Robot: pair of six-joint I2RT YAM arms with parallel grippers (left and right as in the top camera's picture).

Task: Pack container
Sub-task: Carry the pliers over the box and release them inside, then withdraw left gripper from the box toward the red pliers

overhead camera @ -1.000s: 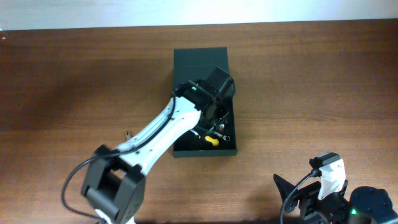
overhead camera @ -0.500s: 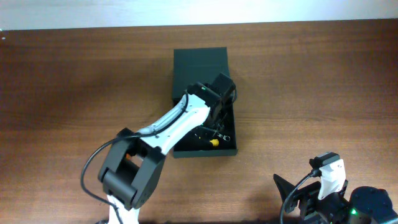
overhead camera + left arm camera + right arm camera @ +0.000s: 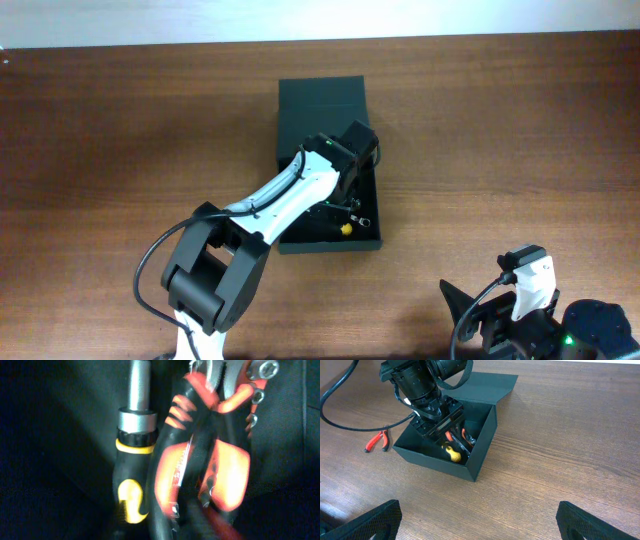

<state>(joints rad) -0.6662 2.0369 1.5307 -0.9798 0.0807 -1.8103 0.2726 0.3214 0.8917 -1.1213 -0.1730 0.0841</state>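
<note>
The left pincer [image 3: 445, 426] hung inside the open dark green-black matte box [image 3: 322, 100] on the worktop [image 3: 500, 150], probably to settle tools. Directly beneath it, a yellow-and-black-handled screwdriver [image 3: 131, 460] touched orange-and-black-handled pliers [image 3: 210, 470]. Its grip I could not tell. The right pincer [image 3: 482, 521] stood spread apart. Print on the pliers was unreadable.

From overhead, my left arm [image 3: 290, 195] hides most of the container [image 3: 322, 100] inside, and the left gripper [image 3: 445, 430] with it; I can't tell its jaws. Up close, the screwdriver [image 3: 132, 485] and pliers [image 3: 210, 475] are blurred, cut off top and bottom.
</note>
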